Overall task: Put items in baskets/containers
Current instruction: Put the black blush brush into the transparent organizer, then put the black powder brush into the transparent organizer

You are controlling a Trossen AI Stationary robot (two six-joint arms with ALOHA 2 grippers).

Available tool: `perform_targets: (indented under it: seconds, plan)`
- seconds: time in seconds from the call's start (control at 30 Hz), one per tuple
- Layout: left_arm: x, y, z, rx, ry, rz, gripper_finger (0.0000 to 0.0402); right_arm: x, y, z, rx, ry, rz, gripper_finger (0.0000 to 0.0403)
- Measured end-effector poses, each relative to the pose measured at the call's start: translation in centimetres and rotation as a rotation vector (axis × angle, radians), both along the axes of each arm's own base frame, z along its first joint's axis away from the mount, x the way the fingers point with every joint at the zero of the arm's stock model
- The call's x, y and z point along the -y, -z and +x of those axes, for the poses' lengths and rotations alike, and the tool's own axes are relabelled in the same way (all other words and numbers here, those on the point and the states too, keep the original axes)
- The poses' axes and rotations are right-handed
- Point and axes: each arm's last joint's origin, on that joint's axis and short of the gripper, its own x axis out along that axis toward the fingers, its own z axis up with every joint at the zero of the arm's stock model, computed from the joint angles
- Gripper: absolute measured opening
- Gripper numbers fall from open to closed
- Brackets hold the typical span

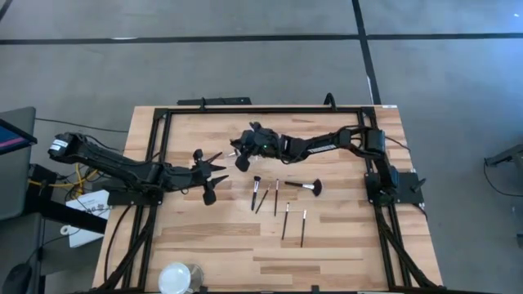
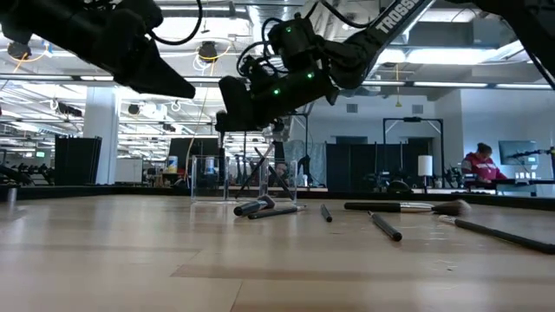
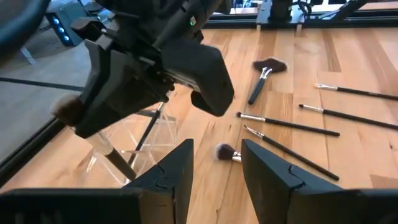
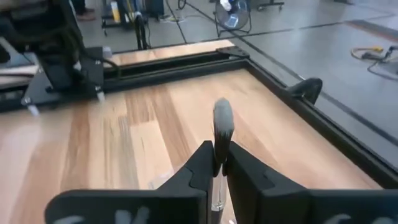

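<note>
Clear plastic container (image 2: 243, 180) stands at the table's far middle, and the right gripper (image 4: 217, 163) hangs over it pinching a brush (image 4: 222, 127) upright, seemingly to drop it handle-first. Six brushes (image 1: 282, 204) lie nearby; the left gripper (image 3: 214, 168) waits alongside, half-open, empty.

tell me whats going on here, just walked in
A two-arm robot is putting makeup brushes into a clear container on a wooden table. The right gripper is shut on one brush and holds it over the container, which already has one brush leaning inside. The left gripper waits open nearby, holding nothing. Six more brushes lie loose on the table, among them a fluffier one.
</note>
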Motion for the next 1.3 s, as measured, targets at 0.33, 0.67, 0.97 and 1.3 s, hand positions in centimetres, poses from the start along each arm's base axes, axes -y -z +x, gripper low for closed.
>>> perform_targets:
  seconds: [0.33,0.67,0.97,1.3]
  plan:
    - [0.1,0.0,0.0,0.029,-0.009,-0.082,0.0131,-0.6,0.3,0.0,-0.021,-0.005,0.030,0.0103]
    - [0.7,0.9,1.0,0.026,0.059,-0.292,0.0131,-5.1,-8.1,-3.5,-0.090,-0.056,-0.072,0.0157]
    - [1.7,5.6,5.1,0.038,-0.004,-0.410,0.0131,-8.4,-15.3,-11.0,-0.197,-0.005,-0.041,0.0152]
    - [1.2,8.7,8.9,-0.049,-0.110,-0.446,0.0131,-10.8,-14.8,-12.0,-0.275,-0.054,0.003,0.0134]
